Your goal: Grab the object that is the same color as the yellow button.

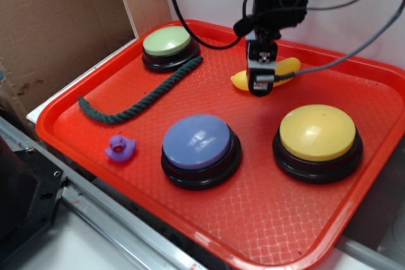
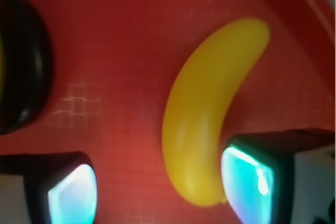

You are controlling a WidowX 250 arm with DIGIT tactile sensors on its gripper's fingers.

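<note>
The yellow toy banana (image 2: 202, 124) lies on the red tray (image 1: 266, 219), beyond the yellow button (image 1: 317, 132), below the spread, empty gripper (image 2: 160, 190). It is judged light, rigid and slick, best pinched across its thick middle.

In the exterior view the pincer (image 1: 261, 83) covers the middle of the toy banana (image 1: 288, 67), leaving only its two ends showing. In the wrist view the whole picture is blurred; the yellow button (image 2: 18, 61) is cut off by the left edge, and the fingertips (image 2: 71, 195) by the bottom.
</note>
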